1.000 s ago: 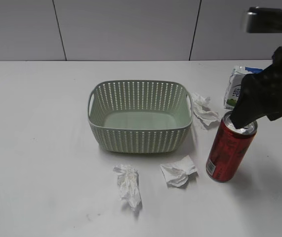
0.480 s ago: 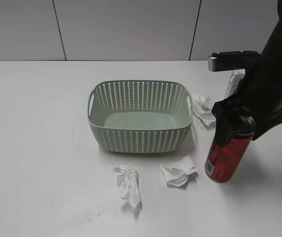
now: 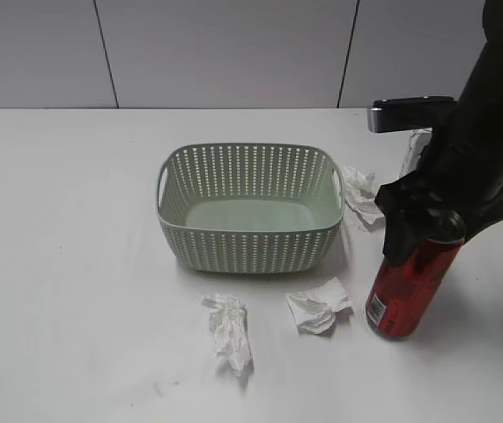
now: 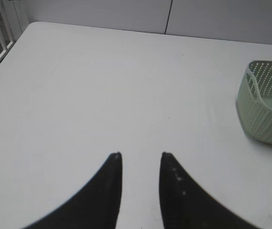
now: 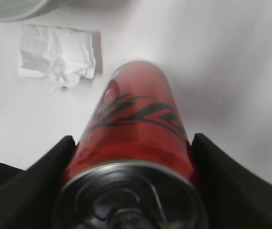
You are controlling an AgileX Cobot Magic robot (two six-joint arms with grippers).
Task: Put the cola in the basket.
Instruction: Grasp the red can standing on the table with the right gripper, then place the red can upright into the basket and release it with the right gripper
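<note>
Exterior view puts your right gripper (image 3: 425,231) at the right of the frame, clamped around the top of the cola (image 3: 406,286), which leans slightly with its top tipped toward the right. The can's base sits low on the white table (image 3: 66,229); you cannot tell whether it touches the surface. Your right wrist view confirms the grasp: the dark fingers (image 5: 35,183) press on both sides of the cola (image 5: 133,129) just under its silver rim, and you look down along the red body toward the table.

The basket (image 3: 249,209) stands left of the can, in the middle of the frame, apart from it. A crumpled tissue (image 3: 319,307) lies between the two, nearer the bottom of the frame; the same tissue (image 5: 57,52) shows at upper left in the right wrist view. A second crumpled tissue (image 3: 228,330) lies at lower centre, and a third tissue (image 3: 362,195) sits just right of the basket's right handle.

Your left gripper (image 4: 139,157) hangs released over bare table, its two fingertips a little apart at the bottom of the left wrist view, with the basket (image 4: 264,109) at the right edge.
</note>
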